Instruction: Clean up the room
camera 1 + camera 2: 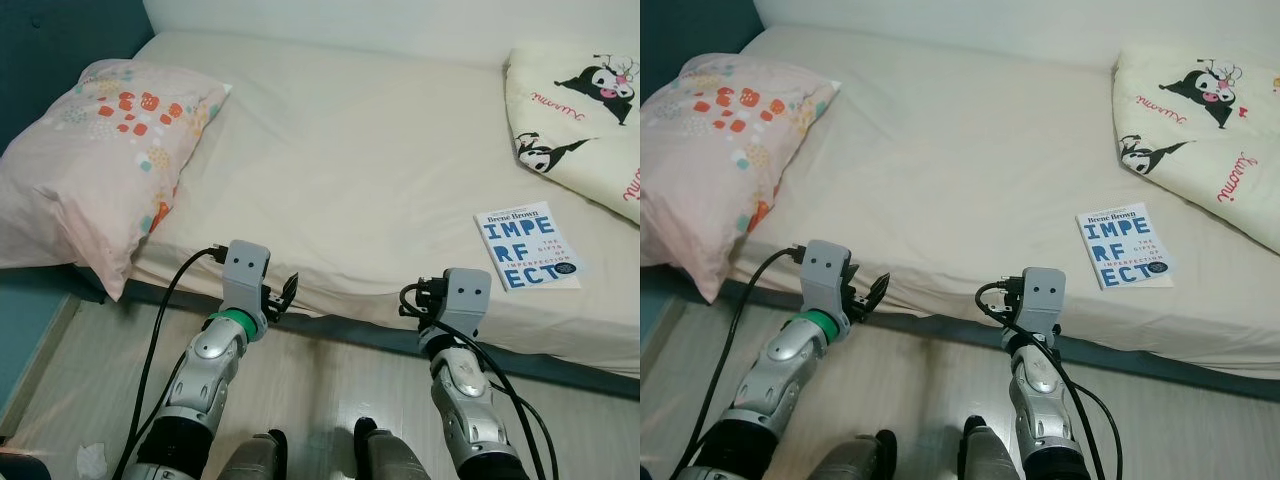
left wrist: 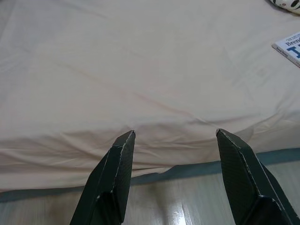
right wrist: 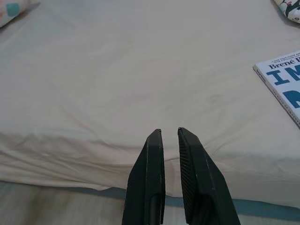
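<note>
Fingers point(image 2: 117, 173) toward bed, book point(image 1: 526, 246) flat.

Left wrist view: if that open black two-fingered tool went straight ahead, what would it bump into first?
Probably the cream bedsheet at the mattress edge; the left tool points at bare sheet, though depth is uncertain.

bed sheet point(image 1: 360, 150): matt creased cloth | book point(image 1: 526, 245): glossy paper cover | floor point(image 1: 330, 380): shiny wood-look

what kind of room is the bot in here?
Almost certainly a bedroom: a bed with a cream sheet, a floral pillow at one end, a cartoon-print blanket at the other, and a book lying on the sheet.
</note>
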### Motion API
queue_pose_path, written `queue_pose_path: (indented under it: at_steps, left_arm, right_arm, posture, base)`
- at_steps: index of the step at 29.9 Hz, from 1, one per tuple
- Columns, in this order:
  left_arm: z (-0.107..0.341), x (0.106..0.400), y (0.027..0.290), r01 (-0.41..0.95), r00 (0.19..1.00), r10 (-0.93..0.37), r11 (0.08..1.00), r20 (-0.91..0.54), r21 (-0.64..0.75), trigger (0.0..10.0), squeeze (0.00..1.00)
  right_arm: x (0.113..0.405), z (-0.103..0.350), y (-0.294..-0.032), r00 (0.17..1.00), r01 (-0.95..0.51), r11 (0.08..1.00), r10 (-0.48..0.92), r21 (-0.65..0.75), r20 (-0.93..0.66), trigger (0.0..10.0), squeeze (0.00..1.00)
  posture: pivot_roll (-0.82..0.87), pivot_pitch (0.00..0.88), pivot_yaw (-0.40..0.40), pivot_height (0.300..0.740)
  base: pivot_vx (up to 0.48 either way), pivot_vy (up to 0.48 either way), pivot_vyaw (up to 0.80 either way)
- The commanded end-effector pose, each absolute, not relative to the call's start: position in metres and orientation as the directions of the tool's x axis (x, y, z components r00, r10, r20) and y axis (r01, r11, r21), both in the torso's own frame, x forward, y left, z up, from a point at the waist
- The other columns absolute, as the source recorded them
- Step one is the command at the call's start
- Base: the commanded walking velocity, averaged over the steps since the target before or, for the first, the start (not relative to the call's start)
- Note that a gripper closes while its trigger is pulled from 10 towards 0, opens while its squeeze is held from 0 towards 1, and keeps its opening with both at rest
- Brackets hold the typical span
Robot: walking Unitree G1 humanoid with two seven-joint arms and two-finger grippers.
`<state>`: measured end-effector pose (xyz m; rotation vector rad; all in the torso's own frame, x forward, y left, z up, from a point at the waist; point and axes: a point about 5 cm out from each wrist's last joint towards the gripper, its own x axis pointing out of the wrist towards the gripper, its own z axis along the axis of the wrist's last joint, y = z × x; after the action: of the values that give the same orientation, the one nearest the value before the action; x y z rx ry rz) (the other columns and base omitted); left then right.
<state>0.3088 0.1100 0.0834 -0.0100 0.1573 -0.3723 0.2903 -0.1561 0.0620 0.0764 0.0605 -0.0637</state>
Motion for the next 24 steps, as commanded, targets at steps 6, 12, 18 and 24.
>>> queue_pose_path:
  at_steps: [6, 12, 18, 24]
  left_arm:
    - [0.0742, 0.3042, 0.1100, 0.368, 0.913, -0.370, 0.929, -0.175, -0.046, 10.0, 0.00]
    - [0.0736, 0.3043, 0.1075, 0.373, 0.911, -0.376, 0.926, -0.172, -0.050, 10.0, 0.00]
    - [0.0737, 0.3043, 0.1053, 0.380, 0.909, -0.384, 0.923, -0.164, -0.053, 10.0, 0.00]
    - [0.0773, 0.3052, 0.1037, 0.396, 0.906, -0.400, 0.916, -0.139, -0.057, 10.0, 0.00]
  right_arm:
    - [0.2844, 0.0535, -0.1583, 0.992, 0.078, 0.993, -0.069, 0.085, -0.106, 10.0, 0.00]
    - [0.2840, 0.0539, -0.1603, 0.992, 0.086, 0.991, -0.076, 0.097, -0.106, 10.0, 0.00]
    - [0.2829, 0.0534, -0.1618, 0.991, 0.086, 0.992, -0.077, 0.091, -0.106, 10.0, 0.00]
    - [0.2820, 0.0523, -0.1623, 0.991, 0.088, 0.992, -0.077, 0.092, -0.110, 10.0, 0.00]
  posture:
    - [0.02, 0.117, 0.051, 0.740]
    - [0.01, 0.113, 0.052, 0.740]
    - [0.01, 0.101, 0.053, 0.740]
    - [0.01, 0.095, 0.046, 0.740]
  base:
    - [0.000, 0.000, -0.80]
    - [0.000, 0.000, -0.80]
    - [0.000, 0.000, 0.00]
    - [0.000, 0.000, 0.00]
